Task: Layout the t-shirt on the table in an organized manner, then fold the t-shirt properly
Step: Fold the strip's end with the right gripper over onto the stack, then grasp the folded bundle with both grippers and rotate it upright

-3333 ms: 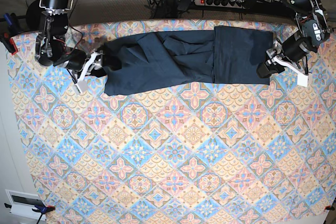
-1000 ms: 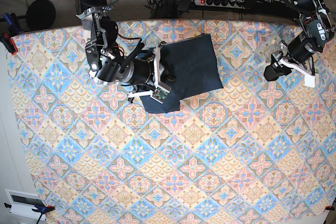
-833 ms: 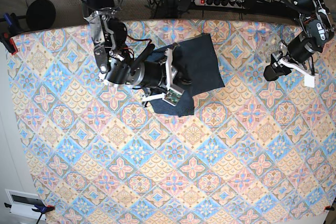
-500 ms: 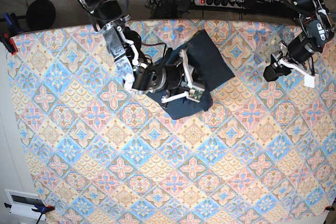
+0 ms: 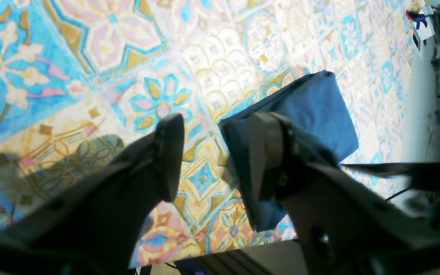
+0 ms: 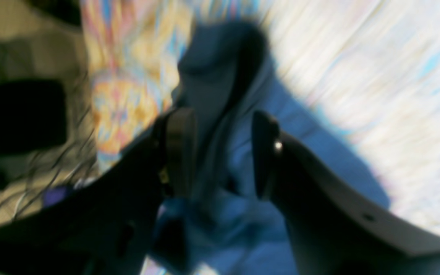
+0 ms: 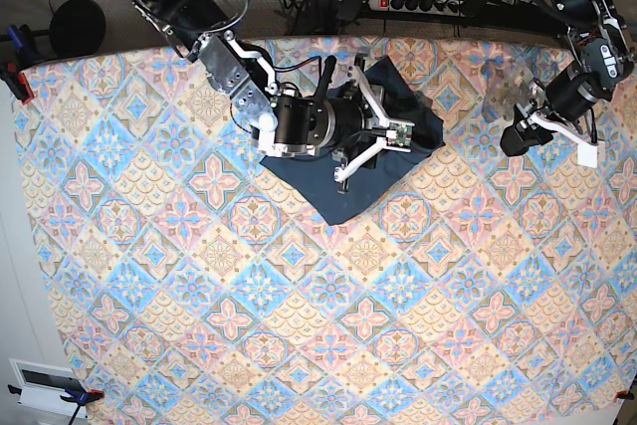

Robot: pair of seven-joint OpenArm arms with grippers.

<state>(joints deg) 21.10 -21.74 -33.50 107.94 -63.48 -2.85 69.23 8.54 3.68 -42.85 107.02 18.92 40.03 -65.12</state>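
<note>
A robot's right end effector [image 7: 360,131] hangs over the t-shirt [image 7: 348,191] in the upper middle of the base view, where the dark navy garment lies as a compact bundle on the patterned table [image 7: 299,325], skewed to the tile pattern. In the blurred right wrist view the jaws stand apart with cloth showing between and below them; whether any fabric is caught on a finger cannot be told.

At the right edge of the base view, the left end effector [image 7: 545,124] sits well apart from the shirt. Its own camera shows its jaws parted with nothing between them but tablecloth, the shirt's bundle [image 5: 311,110] visible beyond them.

The shirt is not folded yet; the bundle's lower corner pokes out toward frame centre and the edges appear uneven.

To go on well, the right arm would do best to lift straight up and clear, so that no finger drags a layer and bunches the cloth further. After that, a light press along the protruding corner, or a nudge to square the bundle with the table edge, would not be enough without another full grasp, to pull the layers open and fold them.
</note>
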